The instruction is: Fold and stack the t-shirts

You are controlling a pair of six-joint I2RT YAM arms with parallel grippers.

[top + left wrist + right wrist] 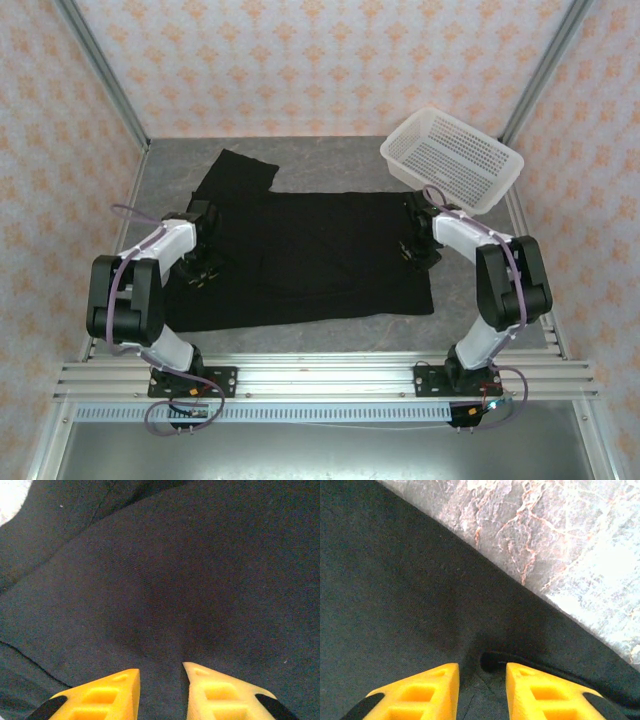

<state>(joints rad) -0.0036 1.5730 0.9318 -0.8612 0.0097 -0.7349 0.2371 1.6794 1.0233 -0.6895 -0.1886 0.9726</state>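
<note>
Your overhead camera shows the black t-shirt (310,255) spread flat on the grey worktop (330,335), white perforated basket (452,158) beyond. Wrist views add woven cotton lying beneath each part-open yellow end effector, left (160,690) and right (482,690), not gripping it.

Left of the white basket (452,158) the far tabletop (330,165) lies open to me — the basket itself, tilted over the right rail (533,260), blocks that far corner.
</note>
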